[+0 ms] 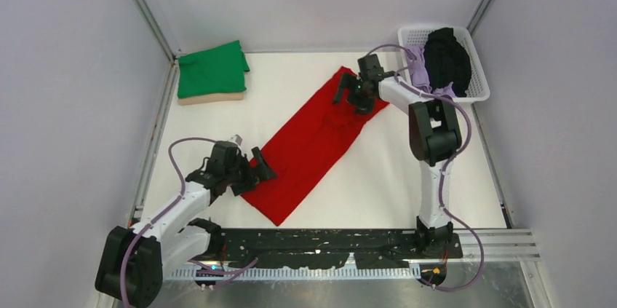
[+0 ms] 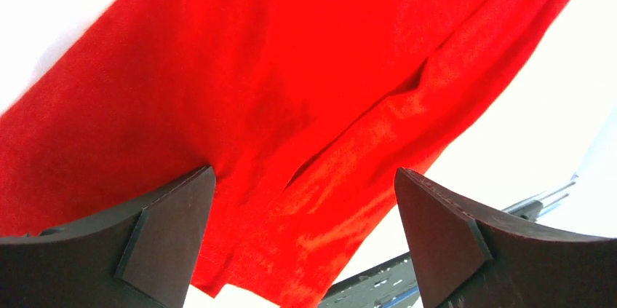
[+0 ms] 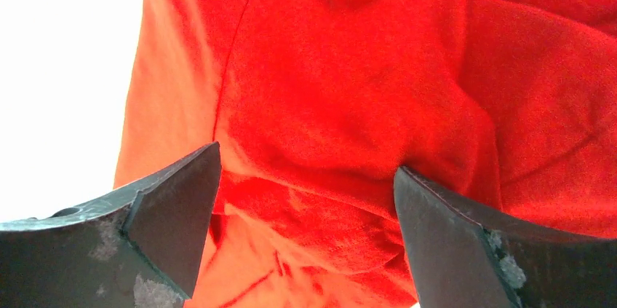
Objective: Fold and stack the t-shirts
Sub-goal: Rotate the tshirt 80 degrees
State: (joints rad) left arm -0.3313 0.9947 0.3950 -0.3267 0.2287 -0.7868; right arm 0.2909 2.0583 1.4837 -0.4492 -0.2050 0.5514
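Your red t-shirt (image 1: 309,144) lies as a long folded strip, diagonal across the middle of the white table (image 1: 211,129). Your left gripper (image 1: 255,172) is at its near end and your right gripper (image 1: 353,94) over its far end, both spread wide, pinching nothing. Far left, the green t-shirt (image 1: 212,68) sits on the tan one (image 1: 211,97).
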